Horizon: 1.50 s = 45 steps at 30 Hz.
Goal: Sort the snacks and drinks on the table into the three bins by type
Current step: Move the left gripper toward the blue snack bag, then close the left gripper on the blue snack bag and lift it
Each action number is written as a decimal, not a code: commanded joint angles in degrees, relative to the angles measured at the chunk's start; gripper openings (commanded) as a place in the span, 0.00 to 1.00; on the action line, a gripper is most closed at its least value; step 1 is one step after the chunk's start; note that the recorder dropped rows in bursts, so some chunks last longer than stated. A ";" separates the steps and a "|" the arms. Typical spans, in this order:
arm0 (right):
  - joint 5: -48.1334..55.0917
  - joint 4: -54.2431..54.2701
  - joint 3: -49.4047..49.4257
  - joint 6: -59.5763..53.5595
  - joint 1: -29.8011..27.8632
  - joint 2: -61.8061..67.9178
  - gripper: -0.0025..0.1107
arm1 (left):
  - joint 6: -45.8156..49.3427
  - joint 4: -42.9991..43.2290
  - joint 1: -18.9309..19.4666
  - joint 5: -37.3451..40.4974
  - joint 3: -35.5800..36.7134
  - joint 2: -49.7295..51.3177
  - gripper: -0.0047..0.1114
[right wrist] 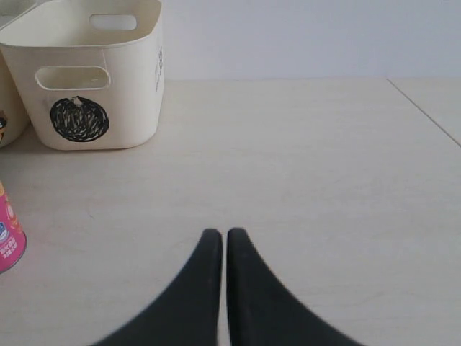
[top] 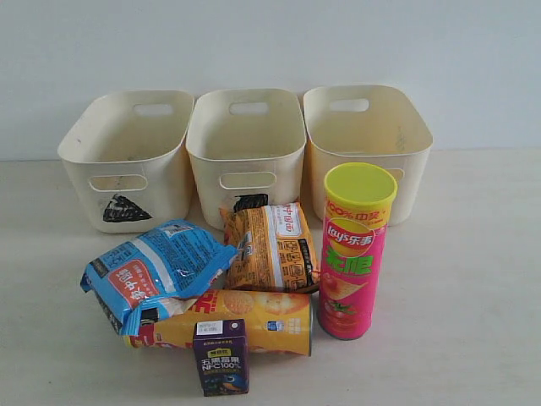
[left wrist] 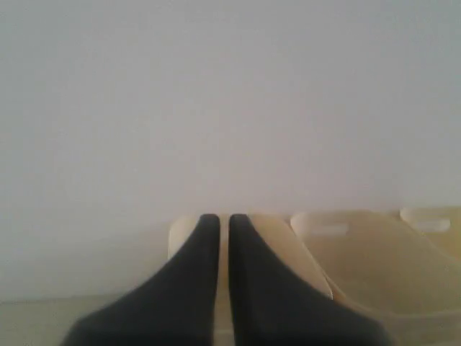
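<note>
Three cream bins stand in a row at the back of the table (top: 473, 279): the triangle bin (top: 127, 161), the middle bin (top: 247, 152) and the right bin (top: 368, 144), whose circle mark shows in the right wrist view (right wrist: 83, 79). In front lie a blue bag (top: 156, 269), an orange bag (top: 270, 247) and a yellow-orange chip tube (top: 254, 321) on its side. A pink tube with a yellow lid (top: 355, 249) stands upright. A dark purple juice box (top: 221, 357) stands at the front. Neither arm shows in the exterior view. My left gripper (left wrist: 224, 220) is shut and empty, facing the bins (left wrist: 360, 252). My right gripper (right wrist: 224, 234) is shut and empty over bare table.
A pale wall rises behind the bins. Bare table surface (right wrist: 302, 158) stretches to the right of the circle bin, with a seam or edge line (right wrist: 425, 108) at its far right. The pink tube's base (right wrist: 9, 241) shows at the edge of the right wrist view.
</note>
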 commanded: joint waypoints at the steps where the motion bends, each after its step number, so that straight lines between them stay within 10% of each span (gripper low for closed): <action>1: -0.44 -0.37 0.29 -0.18 0.05 -0.31 0.02 | -4.53 9.05 0.09 -2.05 -0.38 6.99 0.08; 12: -0.44 -0.37 0.29 -0.18 0.05 -0.31 0.02 | -9.54 19.10 0.09 -10.77 2.13 20.63 0.08; 30: -0.44 -0.37 0.29 -0.18 0.05 -0.31 0.02 | -47.66 17.61 0.09 -2.64 3.29 32.78 0.08; 41: -0.44 -0.37 0.29 -0.18 0.05 -0.31 0.02 | -69.96 21.64 0.09 -11.52 3.29 33.02 0.76; 45: -0.44 -0.37 0.29 -0.18 0.05 -0.31 0.02 | -76.69 28.81 0.09 -11.74 3.29 33.12 0.80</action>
